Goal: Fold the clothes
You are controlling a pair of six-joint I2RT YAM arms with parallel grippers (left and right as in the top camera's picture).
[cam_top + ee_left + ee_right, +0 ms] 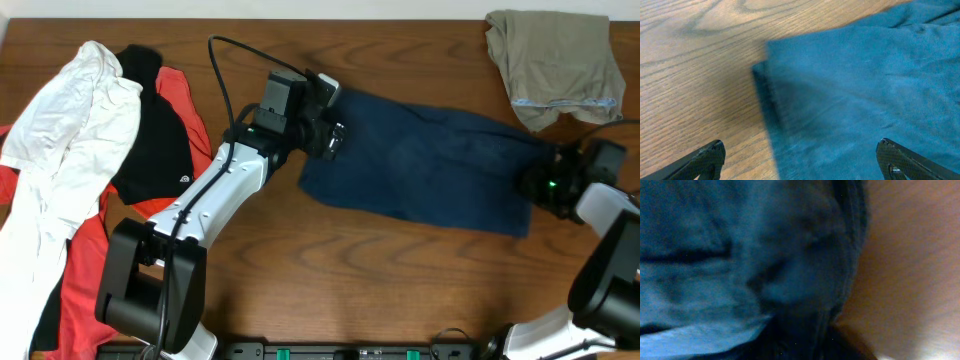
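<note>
The navy blue garment (pixel 430 170) lies flat across the middle of the wooden table (pixel 400 280). My left gripper (pixel 335 140) hovers over its left edge, open; in the left wrist view the garment (pixel 865 90) and its folded hem lie between the widely spread fingertips of the left gripper (pixel 800 150). My right gripper (pixel 532 185) is at the garment's right edge. In the right wrist view, puckered navy cloth (pixel 740 255) fills the left two thirds of the frame and runs into the right gripper's (pixel 805 340) closed jaws. More clothes are piled at the far left: white (pixel 70 130), black (pixel 150 140) and coral-red (pixel 180 100).
An olive-khaki garment (pixel 555 60) with a pale hem lies at the back right corner. The pile at the left spreads to the table's left and front edges. A black cable loops over the left arm (pixel 215 195).
</note>
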